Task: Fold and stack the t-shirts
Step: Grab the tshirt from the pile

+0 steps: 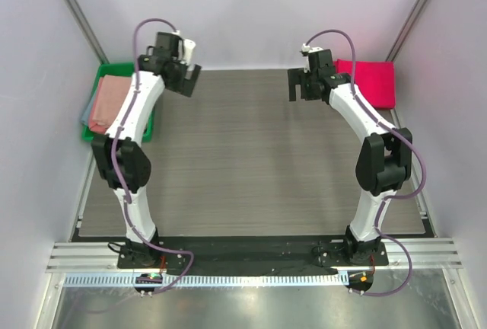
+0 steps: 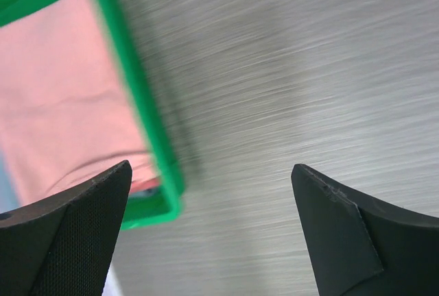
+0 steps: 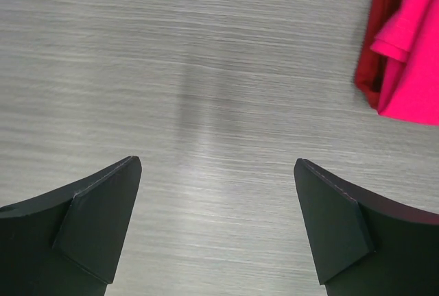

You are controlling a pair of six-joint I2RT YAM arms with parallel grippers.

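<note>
Our left gripper [image 1: 189, 79] hangs above the table's far left corner with its jaws spread wide and nothing between them. Just to its left sits the green bin [image 1: 101, 78]. A salmon-pink t-shirt [image 1: 112, 100] lies on top of the pile inside, and a greyish layer [image 1: 87, 113] peeks out along the bin's left side. From the left wrist view the pink cloth looks smooth, with a few shallow creases. We judge it light, limp and easily dragged, so it will sag from wherever we pinch it. An edge or corner of the top layer alone seems the best hold, because a deep grab could lift the shirts underneath too.

Across the bare grey table [image 1: 251, 154], our right gripper [image 1: 300, 85] also stands fully open and holds nothing. It hovers just left of the folded magenta t-shirt [image 1: 374, 83] at the far right corner. A darker red layer shows under that shirt's left edge in the right wrist view, and we cannot tell whether it is a second garment. The folded bundle is soft and will slump unless we support it from two points.
</note>
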